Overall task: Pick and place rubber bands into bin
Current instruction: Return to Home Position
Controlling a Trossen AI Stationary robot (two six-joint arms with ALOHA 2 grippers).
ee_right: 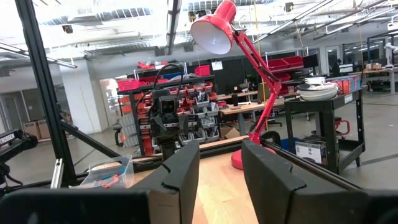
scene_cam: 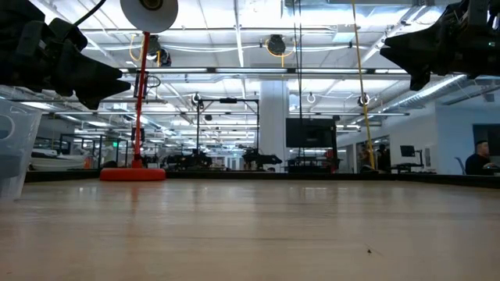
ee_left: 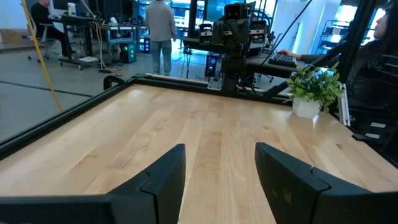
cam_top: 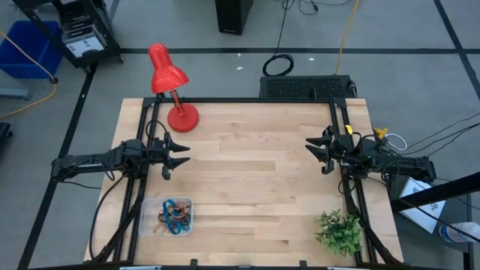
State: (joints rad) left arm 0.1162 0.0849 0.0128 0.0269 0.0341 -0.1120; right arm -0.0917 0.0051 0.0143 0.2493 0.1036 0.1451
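Rubber bands [cam_top: 174, 214] fill bin [cam_top: 145, 225] — on wooden table [cam_top: 255, 172].

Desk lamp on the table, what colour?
The lamp is red outside, white inside the shade; the red is clearest in the high view.

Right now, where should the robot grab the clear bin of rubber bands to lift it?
Probably the thin upright wall of the bin at its bare end, away from the rubber bands: it sits flat and open-topped, so come straight down, one finger inside, one outside. The open left gripper is nearest; the right gripper is across the table.
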